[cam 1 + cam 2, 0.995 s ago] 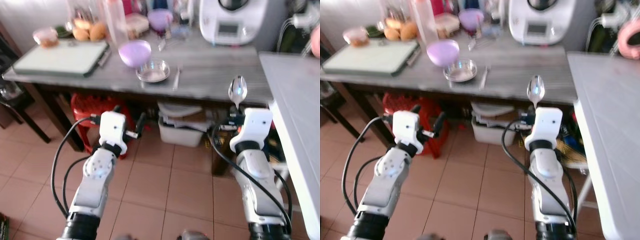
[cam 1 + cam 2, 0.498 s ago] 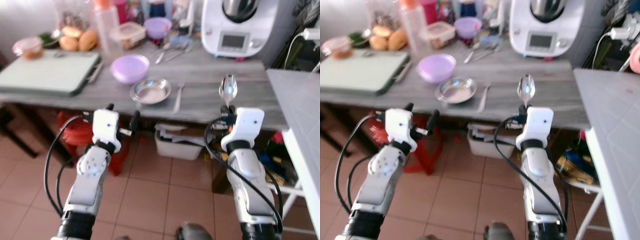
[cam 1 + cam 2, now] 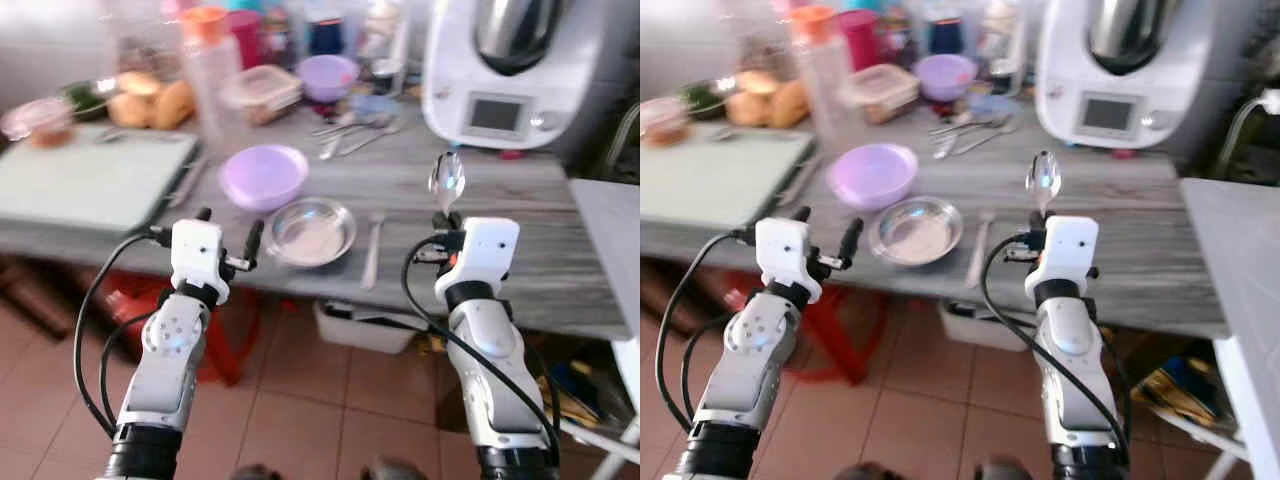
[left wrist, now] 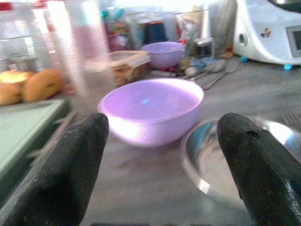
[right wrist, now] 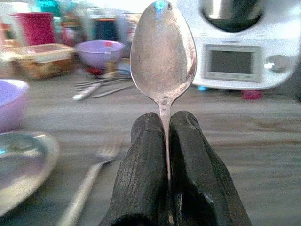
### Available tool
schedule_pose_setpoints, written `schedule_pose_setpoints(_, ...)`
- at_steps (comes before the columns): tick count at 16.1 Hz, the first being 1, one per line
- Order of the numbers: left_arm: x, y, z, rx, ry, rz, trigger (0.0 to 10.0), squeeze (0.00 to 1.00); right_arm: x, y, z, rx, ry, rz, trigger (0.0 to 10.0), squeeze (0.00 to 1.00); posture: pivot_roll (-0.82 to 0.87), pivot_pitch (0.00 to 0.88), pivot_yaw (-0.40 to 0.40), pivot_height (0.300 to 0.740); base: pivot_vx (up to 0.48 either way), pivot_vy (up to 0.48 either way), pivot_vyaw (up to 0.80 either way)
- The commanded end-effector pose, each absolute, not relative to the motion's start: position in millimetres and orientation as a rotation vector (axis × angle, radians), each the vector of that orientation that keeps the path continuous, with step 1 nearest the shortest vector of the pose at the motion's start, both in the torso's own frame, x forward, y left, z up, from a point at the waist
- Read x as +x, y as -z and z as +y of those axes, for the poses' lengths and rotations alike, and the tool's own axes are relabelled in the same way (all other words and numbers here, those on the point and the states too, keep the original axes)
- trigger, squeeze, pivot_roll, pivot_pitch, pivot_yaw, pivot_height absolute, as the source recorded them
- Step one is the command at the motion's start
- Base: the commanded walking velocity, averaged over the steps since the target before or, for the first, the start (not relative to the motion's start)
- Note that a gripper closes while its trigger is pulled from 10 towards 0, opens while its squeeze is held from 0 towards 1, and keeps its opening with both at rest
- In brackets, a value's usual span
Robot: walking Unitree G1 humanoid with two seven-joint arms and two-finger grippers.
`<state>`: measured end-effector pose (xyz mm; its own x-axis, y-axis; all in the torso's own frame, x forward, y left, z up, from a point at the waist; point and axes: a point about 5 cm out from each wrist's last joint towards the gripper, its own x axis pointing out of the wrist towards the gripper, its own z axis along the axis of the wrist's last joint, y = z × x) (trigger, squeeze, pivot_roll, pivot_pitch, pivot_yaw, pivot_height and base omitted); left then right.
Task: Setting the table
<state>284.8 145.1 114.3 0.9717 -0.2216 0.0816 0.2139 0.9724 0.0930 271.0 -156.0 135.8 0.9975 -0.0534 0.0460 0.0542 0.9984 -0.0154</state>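
Note:
My right gripper (image 3: 448, 217) is shut on a metal spoon (image 3: 446, 182) and holds it upright, bowl up, over the front of the grey wooden table (image 3: 560, 250). In the right wrist view the spoon (image 5: 163, 52) rises from between the two closed black fingers (image 5: 141, 174). A metal plate (image 3: 309, 232) lies on the table with a fork (image 3: 372, 248) to its right and a lilac bowl (image 3: 263, 175) behind it. My left gripper (image 3: 228, 232) is open at the table's front edge, just left of the plate. In the left wrist view the bowl (image 4: 150, 109) and the plate (image 4: 207, 155) lie ahead of it.
A white kitchen machine (image 3: 515, 70) stands at the back right. A green cutting board (image 3: 90, 180) lies at the left, with mangoes (image 3: 150, 100), containers, a second lilac bowl (image 3: 330, 72) and loose cutlery (image 3: 350, 130) behind. A white box (image 3: 370, 330) sits under the table.
The camera has come closer to the table, so table and dishes look larger and lower in the picture. Both grippers now reach the table's front edge; the spoon stays held upright.

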Motion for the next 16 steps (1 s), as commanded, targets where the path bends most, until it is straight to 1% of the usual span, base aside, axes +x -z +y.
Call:
schedule_pose_setpoints(1, 282.8, -115.5, 145.8, 0.092, 0.215, -0.1, 10.0, 0.0, 270.2, -137.3, -162.3, -0.018, 0.074, -0.052, 10.0, 0.0, -0.05, 0.0, 0.033, 0.74, 0.0, 0.0, 0.0)
schedule_pose_setpoints(5, 280.7, -115.1, 153.5, 0.109, 0.196, -0.097, 10.0, 0.0, 269.1, -132.3, -160.6, 0.022, 0.087, -0.025, 10.0, 0.0, -0.04, 0.0, 0.033, 0.74, 0.0, 0.0, 0.0)
schedule_pose_setpoints(12, 269.6, -109.2, 162.6, 0.134, 0.202, -0.041, 10.0, 0.0, 276.0, -114.4, -166.7, 0.217, 0.227, 0.132, 10.0, 0.0, -0.03, 0.0, 0.04, 0.74, 0.0, 0.0, 0.0)
schedule_pose_setpoints(16, 266.3, -110.2, 164.9, 0.141, 0.223, -0.03, 10.0, 0.0, 277.7, -107.9, -162.2, 0.301, 0.251, 0.199, 10.0, 0.0, -0.02, 0.0, 0.044, 0.74, 0.0, 0.0, 0.0)
